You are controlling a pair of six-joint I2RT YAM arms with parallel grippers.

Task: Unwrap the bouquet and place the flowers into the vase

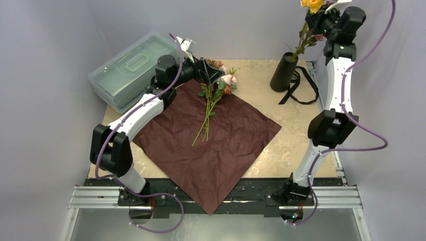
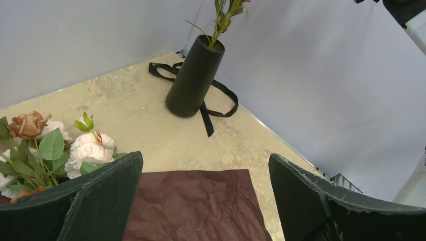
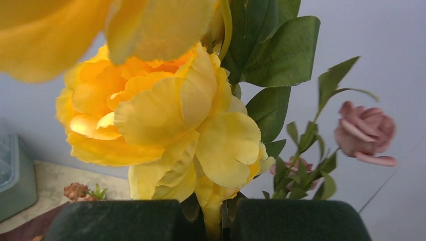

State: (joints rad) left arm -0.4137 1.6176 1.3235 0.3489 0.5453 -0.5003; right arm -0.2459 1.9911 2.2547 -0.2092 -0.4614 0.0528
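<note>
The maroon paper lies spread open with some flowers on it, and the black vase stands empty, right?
Not empty: the vase holds leafy stems, gripped above by the right gripper, as the top view shows. The paper and flowers are as you say.

This is a robot test cell in a lab, not a home. Plain pale grey panels wall in a small stone-patterned table on three sides. Two white-and-black arms, trailing purple cables, are bolted to aluminium rails at its near edge.
</note>
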